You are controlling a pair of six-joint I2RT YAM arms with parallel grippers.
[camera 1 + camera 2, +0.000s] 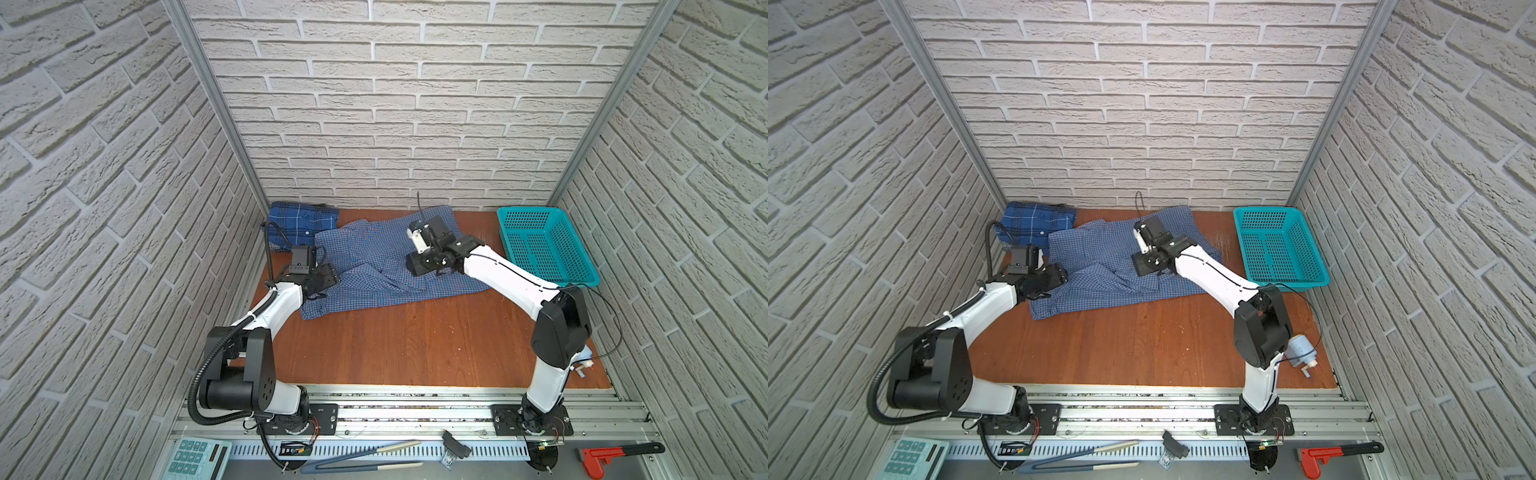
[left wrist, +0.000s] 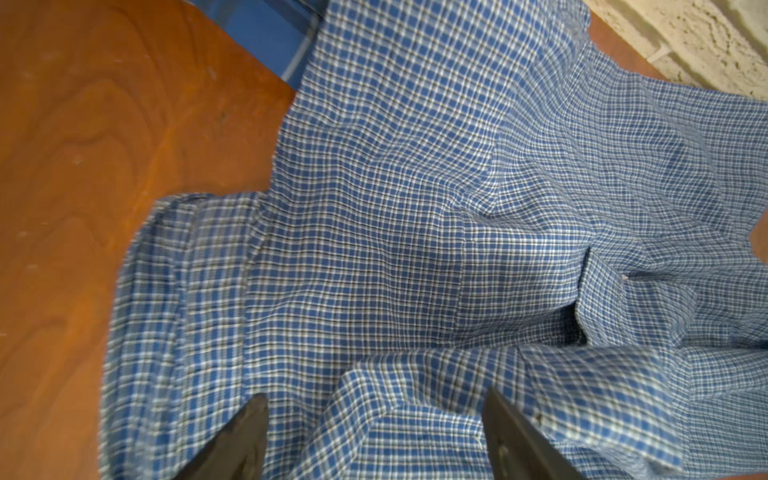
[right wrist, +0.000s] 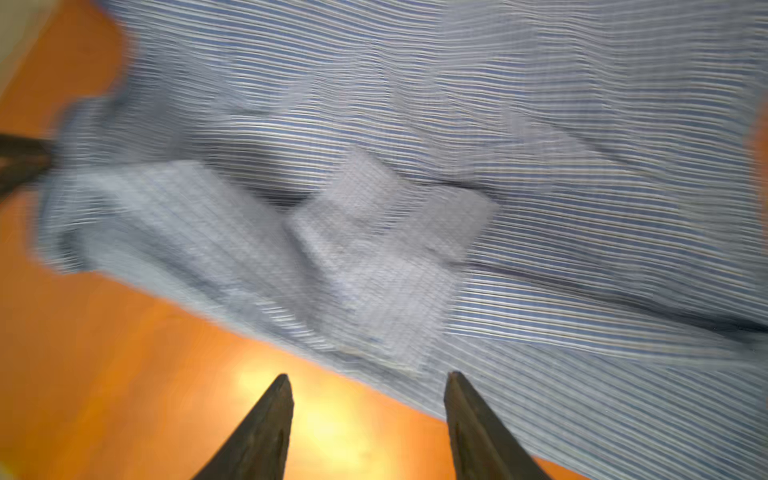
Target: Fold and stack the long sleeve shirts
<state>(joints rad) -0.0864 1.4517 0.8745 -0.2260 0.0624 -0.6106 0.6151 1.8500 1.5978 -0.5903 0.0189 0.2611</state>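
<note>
The light blue small-check shirt (image 1: 374, 270) (image 1: 1100, 274) lies spread and creased across the back middle of the wooden table, with a sleeve folded over its body. The darker plaid shirt (image 1: 299, 222) (image 1: 1034, 222) sits folded in the back left corner. My left gripper (image 1: 332, 280) (image 1: 1061, 276) (image 2: 376, 395) hovers open over the checked shirt's left side, with a raised fold of cloth (image 2: 415, 415) between its fingers but not pinched. My right gripper (image 1: 417, 266) (image 1: 1144, 264) (image 3: 368, 376) is above the shirt's middle, open and holding nothing. Its view is blurred and shows the shirt (image 3: 540, 166).
A teal perforated basket (image 1: 548, 249) (image 1: 1279, 249) stands at the back right, close to the right arm. Brick walls close in three sides. Bare wood (image 1: 415, 345) fills the table's front half. A calculator (image 1: 195, 457), tongs and a red wrench (image 1: 615, 455) lie beyond the front rail.
</note>
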